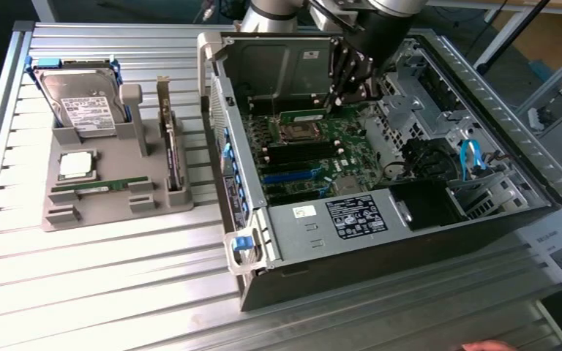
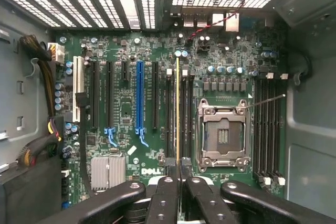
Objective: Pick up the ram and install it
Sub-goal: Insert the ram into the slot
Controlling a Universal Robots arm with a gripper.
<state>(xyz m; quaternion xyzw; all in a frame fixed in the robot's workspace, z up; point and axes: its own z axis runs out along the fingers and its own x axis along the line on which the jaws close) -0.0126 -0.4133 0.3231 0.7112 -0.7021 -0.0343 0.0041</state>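
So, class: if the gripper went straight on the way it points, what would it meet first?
Probably the black memory slots beside the empty processor socket: the gripper, shut on the ram, points at them. Depth is unclear.

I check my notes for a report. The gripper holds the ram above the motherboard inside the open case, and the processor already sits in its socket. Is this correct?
Not quite: the socket is empty, as the wrist view shows; the processor lies on the gray tray outside the case. The gripper does hold the ram above the motherboard.
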